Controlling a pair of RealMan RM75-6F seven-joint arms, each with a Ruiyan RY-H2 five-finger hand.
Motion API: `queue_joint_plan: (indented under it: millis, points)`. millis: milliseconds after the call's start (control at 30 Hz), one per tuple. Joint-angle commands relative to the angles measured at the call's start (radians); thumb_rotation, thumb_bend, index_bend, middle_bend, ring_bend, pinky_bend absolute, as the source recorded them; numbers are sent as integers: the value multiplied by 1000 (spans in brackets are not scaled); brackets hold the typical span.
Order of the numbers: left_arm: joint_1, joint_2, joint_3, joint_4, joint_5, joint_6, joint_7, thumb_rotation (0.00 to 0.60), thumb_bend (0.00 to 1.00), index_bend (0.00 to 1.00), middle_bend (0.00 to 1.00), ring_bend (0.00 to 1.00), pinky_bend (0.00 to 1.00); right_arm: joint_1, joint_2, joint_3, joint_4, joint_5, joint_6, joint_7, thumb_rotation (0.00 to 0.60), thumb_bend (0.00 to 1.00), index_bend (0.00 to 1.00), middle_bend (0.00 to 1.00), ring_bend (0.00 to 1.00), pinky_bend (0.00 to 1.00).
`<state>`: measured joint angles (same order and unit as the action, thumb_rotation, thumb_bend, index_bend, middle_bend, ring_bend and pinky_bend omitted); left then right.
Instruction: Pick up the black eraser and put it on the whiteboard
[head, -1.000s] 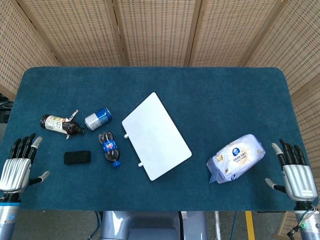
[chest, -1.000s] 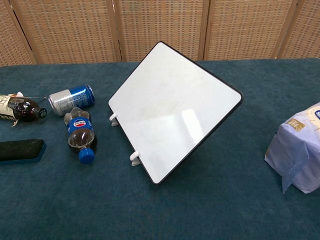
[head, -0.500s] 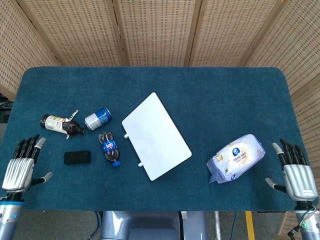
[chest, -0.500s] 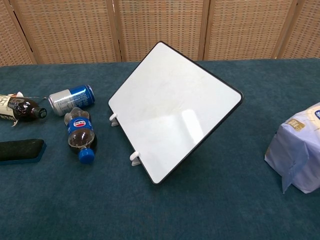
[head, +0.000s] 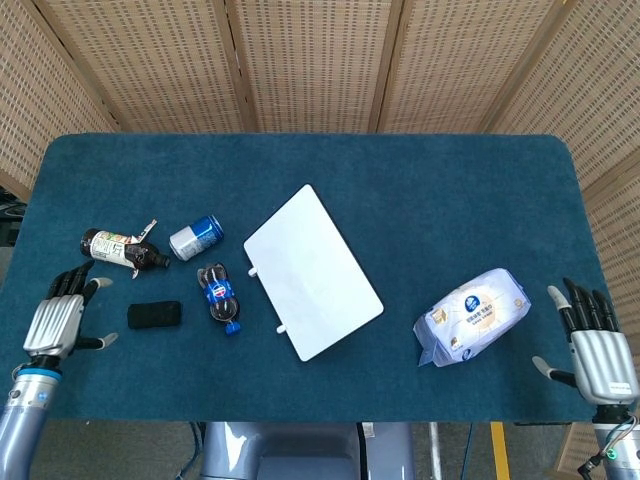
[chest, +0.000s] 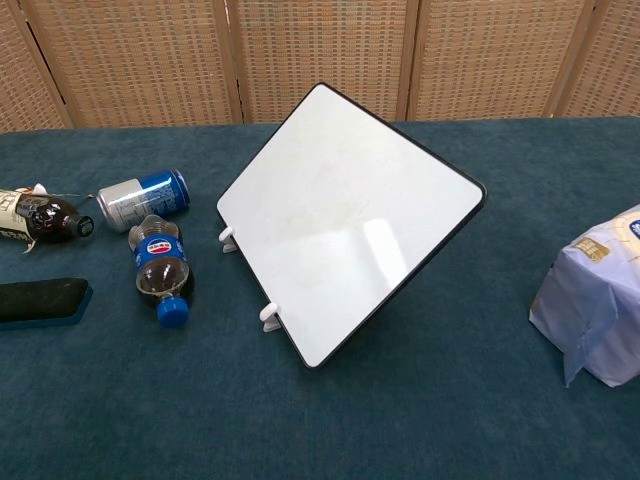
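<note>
The black eraser (head: 154, 315) lies flat on the blue table at the left, also showing at the left edge of the chest view (chest: 42, 300). The white whiteboard (head: 312, 271) lies at the table's middle, turned diagonally (chest: 348, 215). My left hand (head: 63, 317) hovers open to the left of the eraser, a short gap apart, fingers spread. My right hand (head: 596, 347) is open at the table's front right corner, holding nothing. Neither hand shows in the chest view.
A Pepsi bottle (head: 220, 296) lies just right of the eraser, a blue can (head: 196, 237) behind it and a brown bottle (head: 122, 249) at the far left. A pack of wipes (head: 471, 314) sits at the right.
My left hand has moved down and to the right, closer to the eraser. The right hand and all objects have stayed put.
</note>
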<state>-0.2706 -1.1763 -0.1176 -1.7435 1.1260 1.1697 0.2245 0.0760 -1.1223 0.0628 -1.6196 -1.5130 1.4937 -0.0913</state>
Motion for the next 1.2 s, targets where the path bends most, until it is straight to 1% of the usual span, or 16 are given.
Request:
queue_joint_plan:
  millis: [33, 200, 433, 700, 1200]
  points:
    - [-53, -2, -23, -11, -98, -79, 39, 600, 130, 265, 0, 0, 0, 0, 0, -3, -2, -6, 0, -1, 600, 0, 0, 0, 0, 0]
    - [-90, -27, -21, -4, -168, -103, 103, 600, 132, 269, 0, 0, 0, 0, 0, -7, -3, -17, 3, 1, 600, 0, 0, 0, 0, 0]
    - [-125, -72, -5, 14, -231, -129, 158, 600, 139, 288, 0, 0, 0, 0, 2, -9, -4, -20, 3, 6, 600, 0, 0, 0, 0, 0]
    - [-157, -116, 17, 50, -274, -148, 200, 600, 145, 289, 0, 0, 0, -1, 3, -9, -4, -22, 5, 10, 600, 0, 0, 0, 0, 0]
    - [-194, -151, 25, 83, -298, -125, 241, 600, 156, 291, 0, 0, 0, 0, 3, -9, -2, -22, 3, 12, 600, 0, 0, 0, 0, 0]
